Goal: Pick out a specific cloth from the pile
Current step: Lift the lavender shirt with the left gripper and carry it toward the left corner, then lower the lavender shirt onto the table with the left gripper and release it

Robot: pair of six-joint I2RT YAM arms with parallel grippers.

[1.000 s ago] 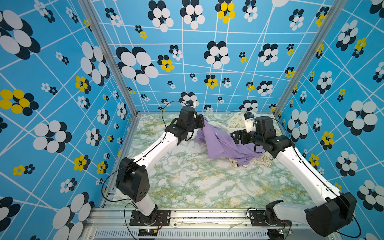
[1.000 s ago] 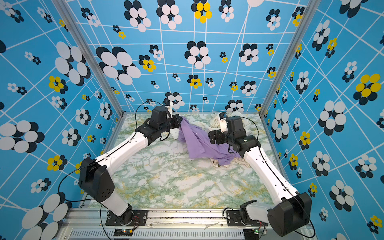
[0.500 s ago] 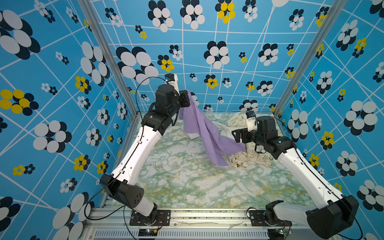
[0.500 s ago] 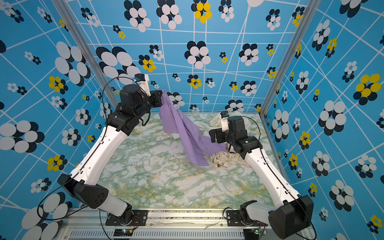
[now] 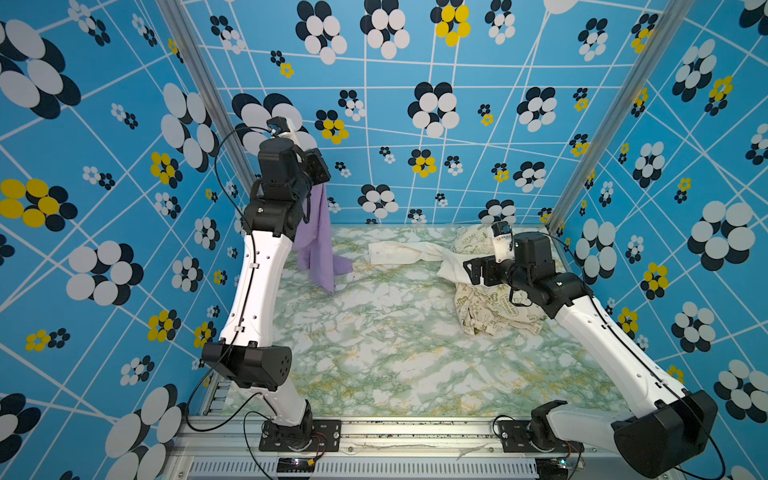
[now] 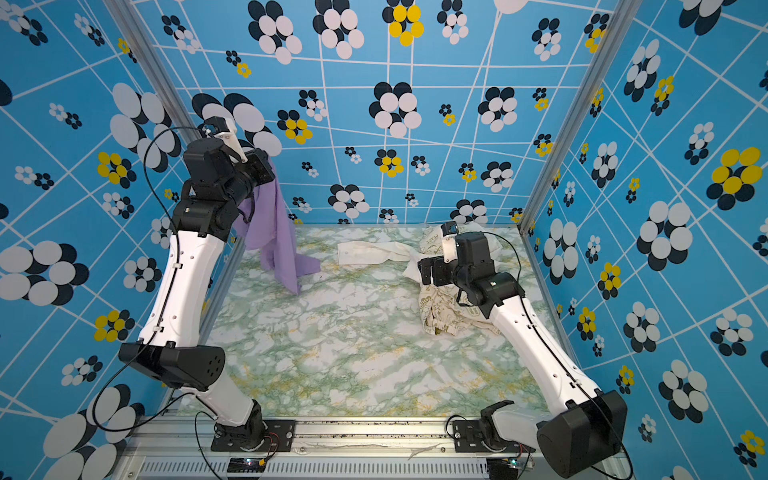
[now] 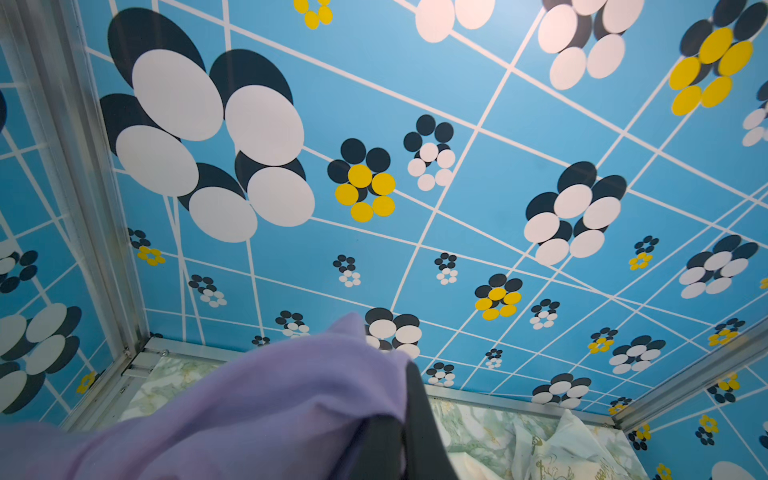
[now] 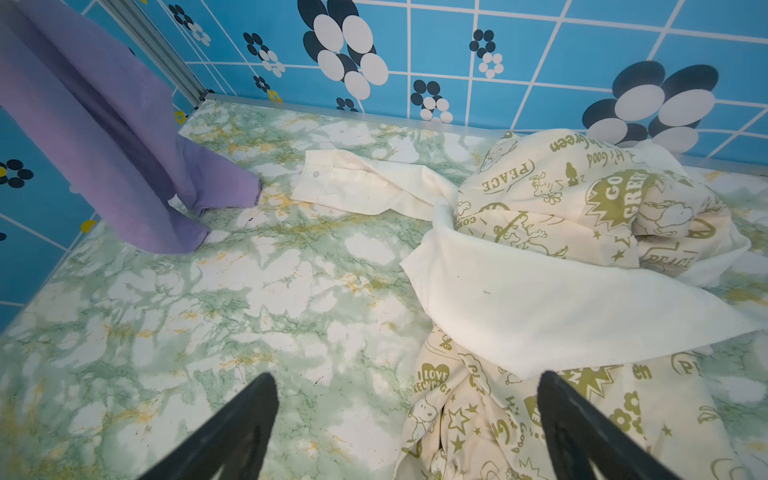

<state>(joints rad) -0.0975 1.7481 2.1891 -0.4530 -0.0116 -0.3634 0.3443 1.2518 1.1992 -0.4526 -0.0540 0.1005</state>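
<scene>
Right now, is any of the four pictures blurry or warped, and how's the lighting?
In both top views, even light, faint shadows, straight wall frames bowed by the wide lens. In the left wrist view, the lilac cloth fills the near corner out of focus. In the right wrist view, the pile is sharp, print legible, but the right gripper fingers are soft.

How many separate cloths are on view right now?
3. The lilac cloth hangs from the left gripper; the plain white cloth drapes over the cream green-printed cloth at right. More may hide beneath.
</scene>
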